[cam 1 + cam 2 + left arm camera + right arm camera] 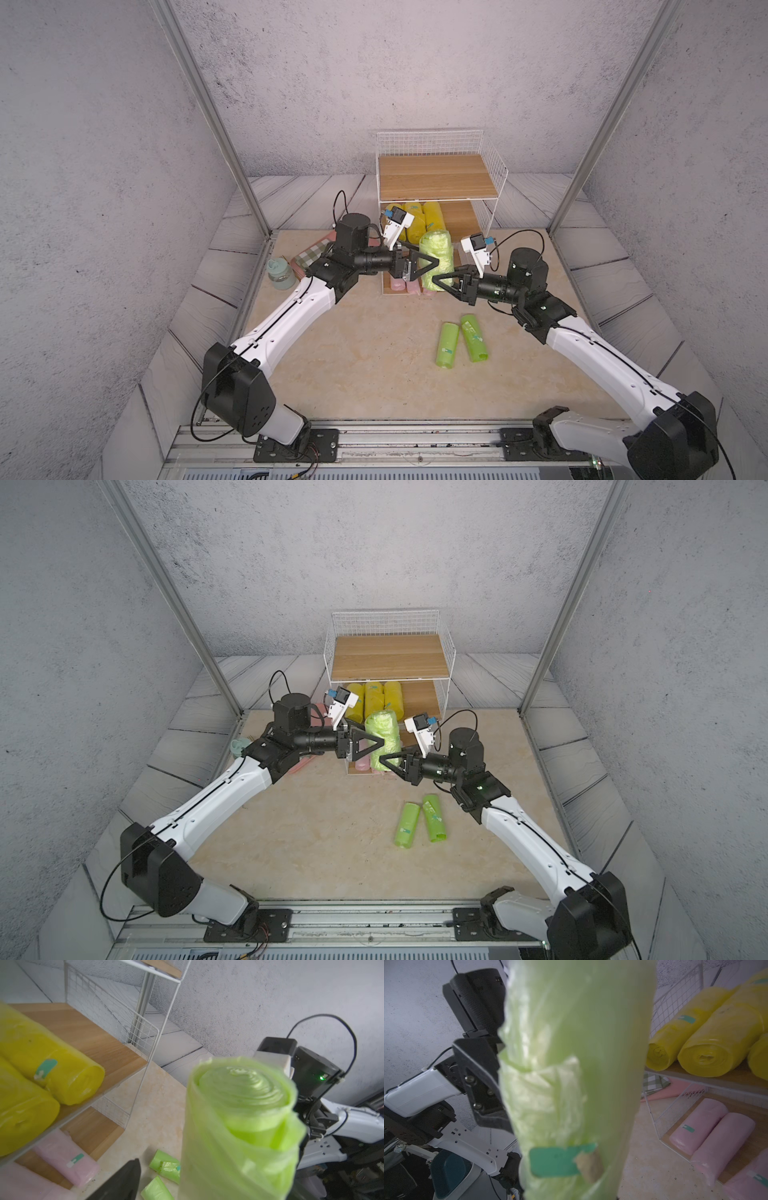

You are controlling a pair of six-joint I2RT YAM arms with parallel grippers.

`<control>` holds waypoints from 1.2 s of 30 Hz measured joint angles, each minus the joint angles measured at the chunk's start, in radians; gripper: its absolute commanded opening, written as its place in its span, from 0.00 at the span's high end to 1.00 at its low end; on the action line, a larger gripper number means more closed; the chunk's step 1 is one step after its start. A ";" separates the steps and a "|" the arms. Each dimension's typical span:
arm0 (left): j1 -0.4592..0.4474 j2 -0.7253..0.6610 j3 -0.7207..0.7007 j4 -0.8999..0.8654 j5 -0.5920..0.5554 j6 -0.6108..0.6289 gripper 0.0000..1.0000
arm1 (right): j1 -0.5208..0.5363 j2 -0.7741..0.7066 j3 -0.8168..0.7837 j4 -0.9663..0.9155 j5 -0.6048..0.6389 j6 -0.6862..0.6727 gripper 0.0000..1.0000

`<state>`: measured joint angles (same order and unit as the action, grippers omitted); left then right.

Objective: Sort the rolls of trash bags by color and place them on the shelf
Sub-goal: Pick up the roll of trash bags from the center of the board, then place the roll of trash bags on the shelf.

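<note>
Green roll (436, 249) stands upright, pinched low by right claw (437, 281); left claw (430, 266) spread alongside.

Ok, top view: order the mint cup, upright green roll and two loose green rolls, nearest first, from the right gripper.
1. upright green roll, held by the right gripper.
2. loose green rolls, lying on the table, robot side.
3. mint cup, far left.

No text can be read; the small teal labels (556, 1159) on the green roll (571, 1043), yellow rolls (716, 1043) and pink rolls (724, 1142) show no legible print
</note>
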<state>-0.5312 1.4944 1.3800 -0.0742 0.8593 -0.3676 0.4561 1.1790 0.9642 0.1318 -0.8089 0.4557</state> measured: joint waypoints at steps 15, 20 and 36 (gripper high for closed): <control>0.068 -0.147 -0.006 -0.113 -0.206 0.070 0.03 | -0.007 -0.012 0.135 -0.137 0.033 -0.118 1.00; 0.077 -0.198 -0.024 -0.137 -0.233 0.093 0.03 | -0.009 -0.007 0.212 -0.159 0.034 -0.137 1.00; 0.108 -0.335 -0.134 -0.258 -0.304 0.184 0.03 | -0.013 0.360 0.693 -0.233 0.036 -0.062 1.00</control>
<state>-0.4229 1.1591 1.2465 -0.3325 0.5552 -0.1833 0.4427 1.5391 1.6573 -0.1013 -0.7727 0.3939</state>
